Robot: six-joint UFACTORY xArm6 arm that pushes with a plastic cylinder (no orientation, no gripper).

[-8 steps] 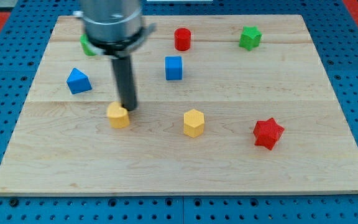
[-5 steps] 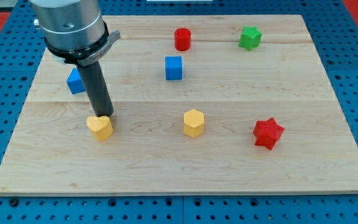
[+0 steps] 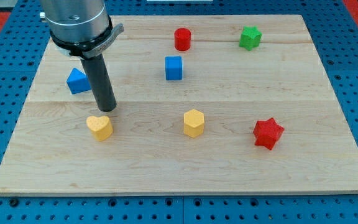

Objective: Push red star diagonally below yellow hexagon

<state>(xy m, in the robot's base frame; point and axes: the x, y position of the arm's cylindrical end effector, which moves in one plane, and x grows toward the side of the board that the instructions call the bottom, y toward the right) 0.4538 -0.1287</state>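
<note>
The red star lies on the wooden tabletop, to the view's right of the yellow hexagon and slightly lower, well apart from it. Up and to the view's left of the yellow hexagon sits the blue cube, and above that, near the tabletop's top edge, the red cylinder. The green star lies far up and to the view's right of the hexagon. Well to the view's left of the hexagon is the yellow heart. My tip stands just above that heart, at its upper right edge. No pincer exists on this arm, only the rod. The blue triangle lies up and farther left.
</note>
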